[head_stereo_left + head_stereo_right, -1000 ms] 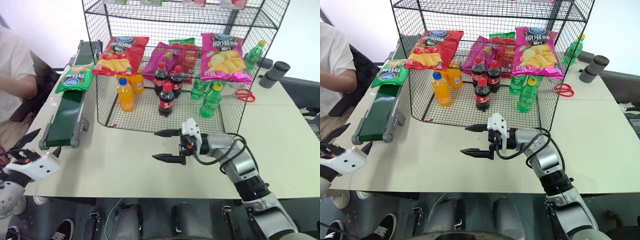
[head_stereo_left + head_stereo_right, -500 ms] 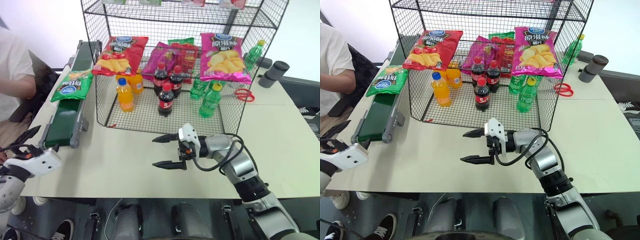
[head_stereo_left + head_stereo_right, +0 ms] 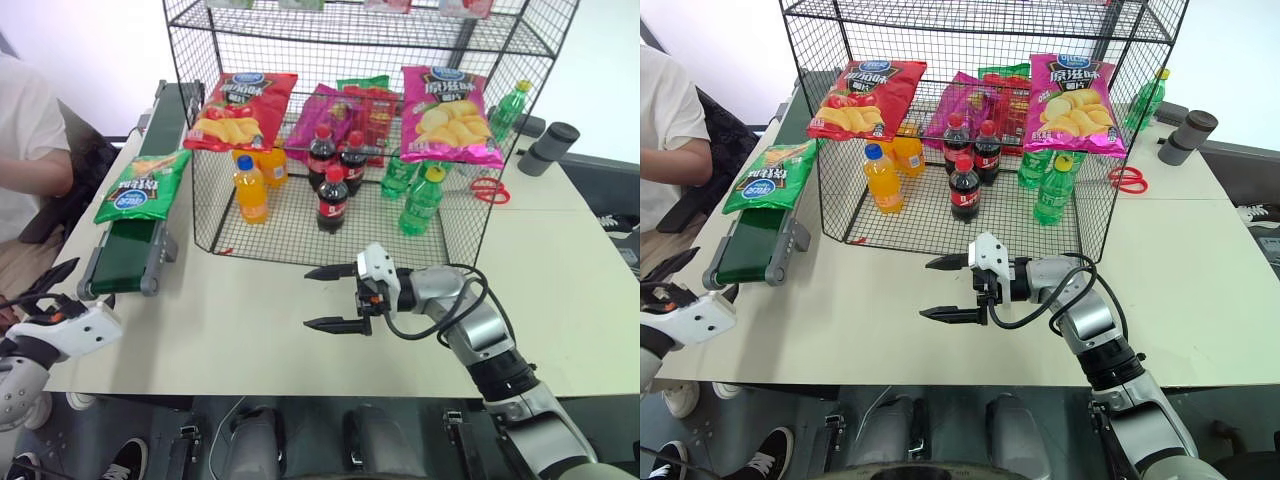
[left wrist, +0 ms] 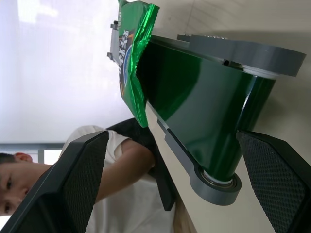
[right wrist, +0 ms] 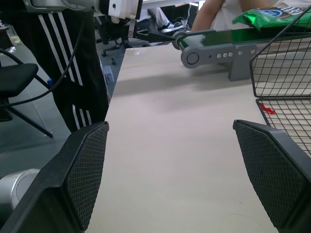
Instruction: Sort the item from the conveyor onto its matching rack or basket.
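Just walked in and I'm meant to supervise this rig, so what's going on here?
A green crisp bag lies on the conveyor beside the black wire rack, not yet picked up. The left gripper waits open just off the conveyor's near end, holding nothing. The right gripper hovers open and empty over the table in front of the rack, pointing toward the conveyor. A person sits at the conveyor's far side.
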`<move>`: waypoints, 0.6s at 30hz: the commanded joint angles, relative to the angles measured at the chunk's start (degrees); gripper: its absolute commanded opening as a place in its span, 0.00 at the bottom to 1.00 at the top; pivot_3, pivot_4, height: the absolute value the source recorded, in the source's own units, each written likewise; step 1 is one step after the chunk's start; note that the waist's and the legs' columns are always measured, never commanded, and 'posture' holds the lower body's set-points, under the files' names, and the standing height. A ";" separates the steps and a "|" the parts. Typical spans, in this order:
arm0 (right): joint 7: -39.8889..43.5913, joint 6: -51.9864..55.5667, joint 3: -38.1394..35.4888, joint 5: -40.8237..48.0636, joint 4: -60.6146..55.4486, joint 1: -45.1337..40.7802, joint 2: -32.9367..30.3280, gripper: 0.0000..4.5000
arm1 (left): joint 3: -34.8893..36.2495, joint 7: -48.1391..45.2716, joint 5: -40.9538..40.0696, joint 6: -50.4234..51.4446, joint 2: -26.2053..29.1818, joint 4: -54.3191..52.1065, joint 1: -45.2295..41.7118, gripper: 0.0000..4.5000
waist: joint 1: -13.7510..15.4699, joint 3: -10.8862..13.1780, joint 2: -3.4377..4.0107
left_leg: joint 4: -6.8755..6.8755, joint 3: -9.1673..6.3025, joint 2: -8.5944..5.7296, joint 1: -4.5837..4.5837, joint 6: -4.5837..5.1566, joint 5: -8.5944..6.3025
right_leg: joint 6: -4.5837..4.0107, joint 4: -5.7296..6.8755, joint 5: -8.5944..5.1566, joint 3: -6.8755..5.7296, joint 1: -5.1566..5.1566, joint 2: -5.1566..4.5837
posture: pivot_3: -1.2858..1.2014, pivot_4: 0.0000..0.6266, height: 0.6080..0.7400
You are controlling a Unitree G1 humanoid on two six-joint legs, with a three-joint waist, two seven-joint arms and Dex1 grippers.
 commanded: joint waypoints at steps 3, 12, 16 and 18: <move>-0.36 -0.86 -1.55 0.24 -0.90 -0.33 -0.43 0.95 | 0.27 -0.45 -1.00 0.27 0.97 -1.19 -0.72 1.00 | 0.01 0.00 0.00 | 0.00 0.00 0.00 0.00 0.00 0.00 | 0.00 0.00 0.00 0.00 0.00 0.00 | 0.52 0.24 1.00; -1.37 -0.72 -1.81 0.03 -1.57 0.30 -0.85 0.95 | -1.31 -0.57 -0.62 0.15 1.16 0.30 -2.68 1.00 | -0.01 0.00 0.00 | 0.00 0.00 -0.01 0.00 0.00 0.00 | 0.00 0.00 0.00 0.00 0.00 0.01 | 0.52 0.24 1.00; -1.61 -0.83 -1.82 -0.22 -1.89 0.46 -1.08 0.95 | -1.27 -0.22 -0.83 -0.60 1.71 1.50 -3.06 1.00 | -0.04 0.00 0.00 | 0.00 0.01 0.00 0.00 0.00 0.00 | 0.00 0.00 0.00 0.00 0.00 0.02 | 0.52 0.24 1.00; -1.89 -0.73 -1.96 -0.15 -2.15 0.62 -1.06 0.95 | -1.14 -0.12 -0.89 -0.66 2.00 1.87 -3.14 1.00 | -0.01 0.00 0.00 | 0.00 0.01 0.00 0.00 0.00 0.00 | 0.00 0.00 0.00 0.00 -0.01 0.02 | 0.52 0.24 1.00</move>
